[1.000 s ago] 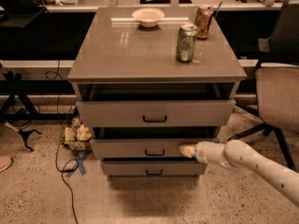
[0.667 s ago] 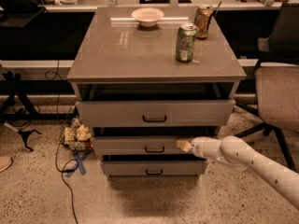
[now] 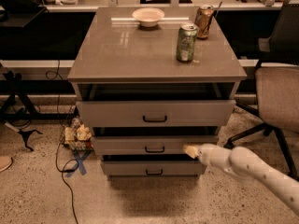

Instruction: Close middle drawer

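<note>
The grey cabinet has three drawers. The middle drawer [image 3: 140, 145] has a wide, low grey front with a small dark loop handle [image 3: 154, 149], and it stands slightly out from the cabinet. My gripper [image 3: 190, 150], on a white arm coming from the lower right, touches the right part of this drawer's front. The top drawer [image 3: 154, 112] is pulled out further, with a dark gap above it. The bottom drawer [image 3: 152, 168] sits just below.
On the cabinet top [image 3: 140, 45] stand a white bowl [image 3: 148, 16], a green can [image 3: 186, 42] and a brown can [image 3: 204, 21]. An office chair [image 3: 275, 97] stands to the right. Cables and a small bundle [image 3: 77, 135] lie on the floor at left.
My gripper has moved a little right along the middle drawer's front and pressed it inward; the drawer sits slightly further in than before.
</note>
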Available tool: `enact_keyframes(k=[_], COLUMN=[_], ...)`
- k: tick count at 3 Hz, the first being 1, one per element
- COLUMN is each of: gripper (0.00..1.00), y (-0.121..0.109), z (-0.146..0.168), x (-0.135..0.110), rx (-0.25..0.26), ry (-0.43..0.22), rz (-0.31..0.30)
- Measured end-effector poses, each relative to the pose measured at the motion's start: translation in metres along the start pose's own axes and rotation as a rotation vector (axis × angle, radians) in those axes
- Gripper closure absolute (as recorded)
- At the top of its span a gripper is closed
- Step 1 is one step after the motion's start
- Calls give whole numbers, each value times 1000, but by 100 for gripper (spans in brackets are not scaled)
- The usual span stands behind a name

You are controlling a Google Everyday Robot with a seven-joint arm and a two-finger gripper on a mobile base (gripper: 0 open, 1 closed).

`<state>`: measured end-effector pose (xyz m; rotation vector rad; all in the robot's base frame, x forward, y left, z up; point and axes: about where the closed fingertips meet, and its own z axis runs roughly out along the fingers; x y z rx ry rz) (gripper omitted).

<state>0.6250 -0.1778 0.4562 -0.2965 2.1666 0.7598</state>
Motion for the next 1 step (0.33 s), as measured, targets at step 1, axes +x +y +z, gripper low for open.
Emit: enact_keyframes(k=[1], gripper=[100], y=[-7], z=[-52], x=[30], rx=[39], ry=[-78], rz=[69])
